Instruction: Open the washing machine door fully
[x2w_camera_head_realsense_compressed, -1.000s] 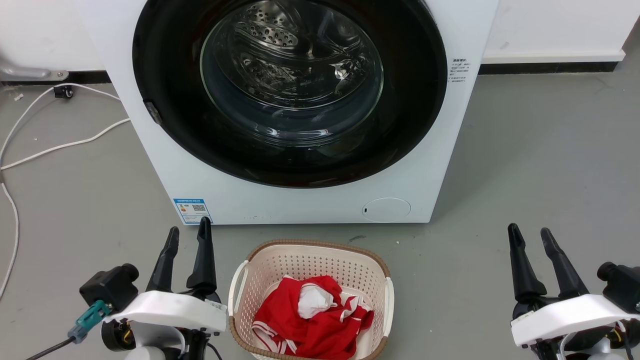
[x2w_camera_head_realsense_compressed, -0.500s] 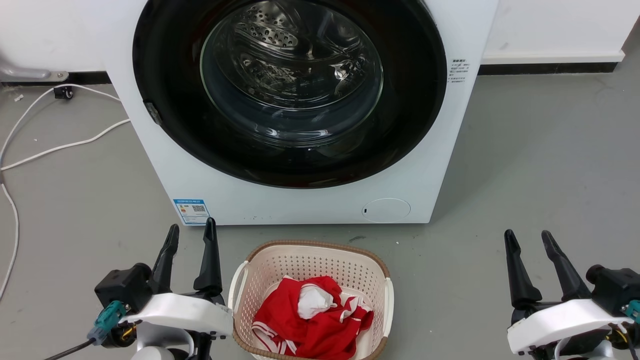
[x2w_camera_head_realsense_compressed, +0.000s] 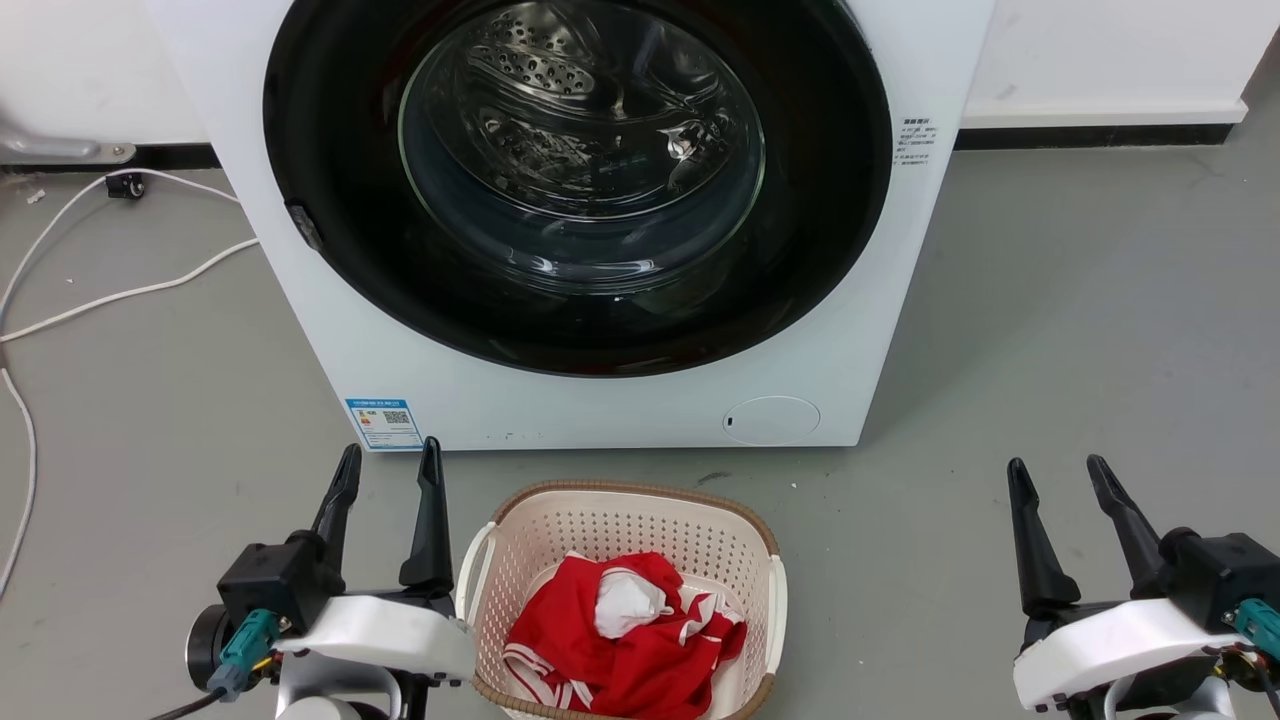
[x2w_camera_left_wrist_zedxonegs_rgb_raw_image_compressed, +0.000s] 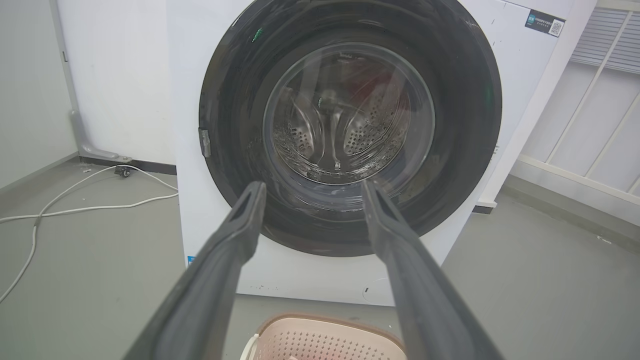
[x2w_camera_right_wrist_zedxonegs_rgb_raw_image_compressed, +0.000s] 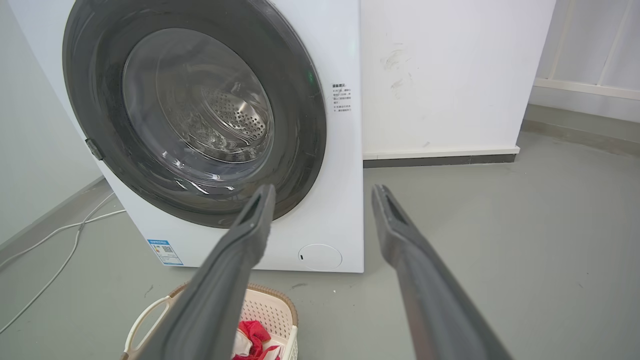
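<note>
The white washing machine (x2w_camera_head_realsense_compressed: 600, 405) stands ahead on the grey floor. Its round glossy black washing machine door (x2w_camera_head_realsense_compressed: 820, 230) lies closed flat against the front, steel drum showing through the glass bowl; a small latch tab (x2w_camera_head_realsense_compressed: 305, 225) sits on its left rim. The door (x2w_camera_left_wrist_zedxonegs_rgb_raw_image_compressed: 465, 125) also faces the left wrist view, and the door (x2w_camera_right_wrist_zedxonegs_rgb_raw_image_compressed: 300, 130) shows at the left of the right wrist view. My left gripper (x2w_camera_head_realsense_compressed: 390, 470) is open at the lower left, short of the machine. My right gripper (x2w_camera_head_realsense_compressed: 1058, 477) is open at the lower right, over bare floor. Both are empty.
A cream laundry basket (x2w_camera_head_realsense_compressed: 620, 510) with red and white clothes (x2w_camera_head_realsense_compressed: 620, 630) sits on the floor between my arms, just before the machine. White cables (x2w_camera_head_realsense_compressed: 120, 290) trail over the floor at the left. A white wall with dark skirting (x2w_camera_head_realsense_compressed: 1100, 135) runs behind.
My left gripper has shifted slightly right, its wrist rolling. My right gripper has rolled too. The door has not moved.
</note>
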